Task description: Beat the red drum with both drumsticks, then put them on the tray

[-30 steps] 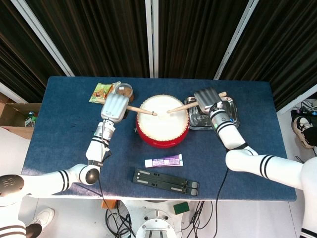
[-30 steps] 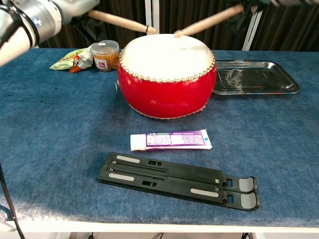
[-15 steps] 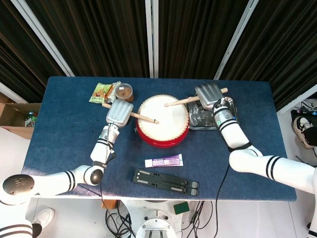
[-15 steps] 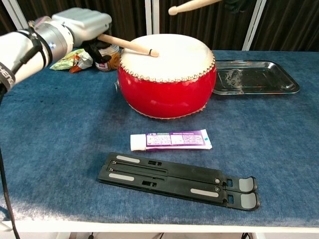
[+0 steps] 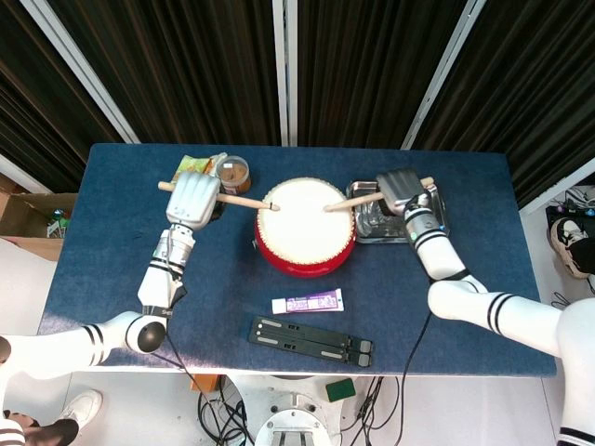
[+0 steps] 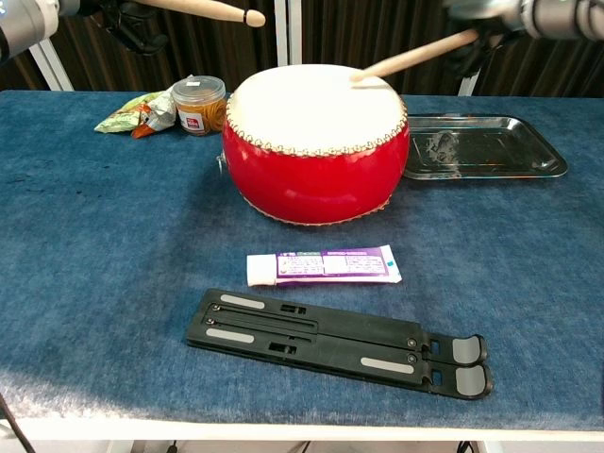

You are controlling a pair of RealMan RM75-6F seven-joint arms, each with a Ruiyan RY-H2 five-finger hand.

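The red drum (image 5: 306,227) (image 6: 316,146) with its pale skin stands mid-table. My left hand (image 5: 192,200) grips a wooden drumstick (image 5: 244,201) (image 6: 212,8), raised well above the drum's left edge. My right hand (image 5: 402,190) (image 6: 528,13) grips the other drumstick (image 5: 358,199) (image 6: 411,57), whose tip touches the skin near the right rim. The metal tray (image 5: 435,218) (image 6: 481,146) lies to the right of the drum, under my right hand.
A jar (image 5: 233,174) (image 6: 199,105) and a snack packet (image 5: 189,170) (image 6: 132,114) sit behind the drum's left. A toothpaste tube (image 5: 308,302) (image 6: 324,266) and a black folding stand (image 5: 311,339) (image 6: 340,342) lie in front of the drum.
My left hand has lifted its drumstick off the skin, up and to the left. My right hand has brought its drumstick down onto the drum.
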